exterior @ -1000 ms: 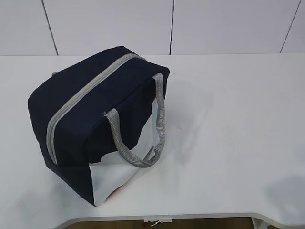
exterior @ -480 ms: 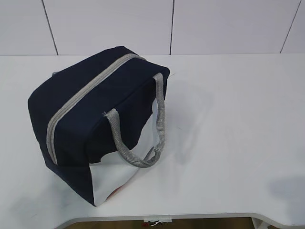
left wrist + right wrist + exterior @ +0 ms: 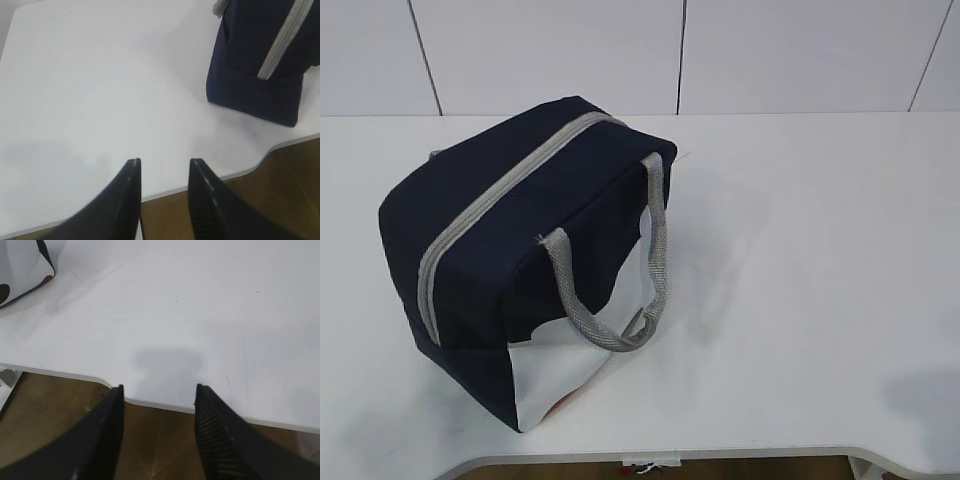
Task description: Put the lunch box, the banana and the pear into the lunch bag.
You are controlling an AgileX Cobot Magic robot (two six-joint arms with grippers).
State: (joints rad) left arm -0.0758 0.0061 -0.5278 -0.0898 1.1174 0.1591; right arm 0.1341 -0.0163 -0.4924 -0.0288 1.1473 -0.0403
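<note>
Left end effector (image 3: 164,161): jaws partly apart, nothing between them, poised over the near desk (image 3: 100,90) edge. Lunch bag (image 3: 260,65) up and to the right of it in the left wrist view, near but not touching, only one navy end and a strip of grey zipper (image 3: 282,42) showing.

Right end effector (image 3: 159,387): jaws parted wider, likewise empty, hanging over the near edge of the desk, bare white surface ahead. Only a white corner of the bag at the far left of that view, well apart.

Exterior view: no arm in sight. Bag (image 3: 520,240) standing on the left part of the desk, long axis running from near left to far right along the zipper, which looks closed. Grey handle (image 3: 655,250) drooping over the right-hand side panel. Probably the left arm the nearer one to the bag.

Lunch box, banana and pear: not visible anywhere; whether already inside the bag cannot be told.
</note>
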